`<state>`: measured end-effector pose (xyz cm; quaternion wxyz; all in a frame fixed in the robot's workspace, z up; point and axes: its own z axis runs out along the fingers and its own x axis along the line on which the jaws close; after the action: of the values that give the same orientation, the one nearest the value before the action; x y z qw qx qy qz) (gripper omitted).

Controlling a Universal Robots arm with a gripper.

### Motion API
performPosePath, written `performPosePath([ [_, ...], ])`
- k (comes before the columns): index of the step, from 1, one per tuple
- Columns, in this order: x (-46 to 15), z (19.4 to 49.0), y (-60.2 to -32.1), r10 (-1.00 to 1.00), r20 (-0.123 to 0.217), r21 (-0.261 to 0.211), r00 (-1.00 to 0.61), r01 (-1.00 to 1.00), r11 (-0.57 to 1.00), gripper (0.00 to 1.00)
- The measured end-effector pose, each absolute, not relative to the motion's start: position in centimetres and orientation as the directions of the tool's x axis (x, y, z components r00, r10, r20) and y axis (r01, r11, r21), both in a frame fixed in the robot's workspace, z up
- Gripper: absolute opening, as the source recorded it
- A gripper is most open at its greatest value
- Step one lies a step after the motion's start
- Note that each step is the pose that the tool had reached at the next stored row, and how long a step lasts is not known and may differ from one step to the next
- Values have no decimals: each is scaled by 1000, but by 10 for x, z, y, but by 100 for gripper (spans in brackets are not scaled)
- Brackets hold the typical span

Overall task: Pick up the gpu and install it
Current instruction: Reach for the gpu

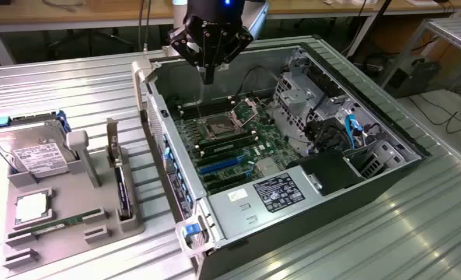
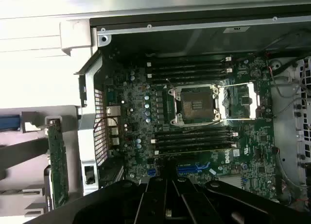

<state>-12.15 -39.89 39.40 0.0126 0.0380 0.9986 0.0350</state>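
The gpu (image 1: 120,189) is a thin dark card standing on edge in a slot of the grey holder tray (image 1: 98,239), at the exterior view's left of the open computer case (image 1: 386,131). It appears as a green-edged board (image 2: 59,161) in the wrist view, outside the case wall. My gripper (image 1: 207,77) hangs above the far end of the case, over the motherboard (image 1: 234,146), well apart from the gpu. Its fingers (image 2: 167,204) are shut and hold nothing.
On the tray lie a silver hard drive (image 1: 34,154), a processor chip (image 1: 30,207) and a green memory stick (image 1: 57,224). Inside the case are the open processor socket (image 2: 197,105), blue card slots (image 1: 218,166), the power supply (image 1: 281,192) and drive cages (image 1: 308,96).
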Motion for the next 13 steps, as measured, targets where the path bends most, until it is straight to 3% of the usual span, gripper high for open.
performPosePath([
  [13,-121,394,-399,77,-22,77,-997,75,994,11],
])
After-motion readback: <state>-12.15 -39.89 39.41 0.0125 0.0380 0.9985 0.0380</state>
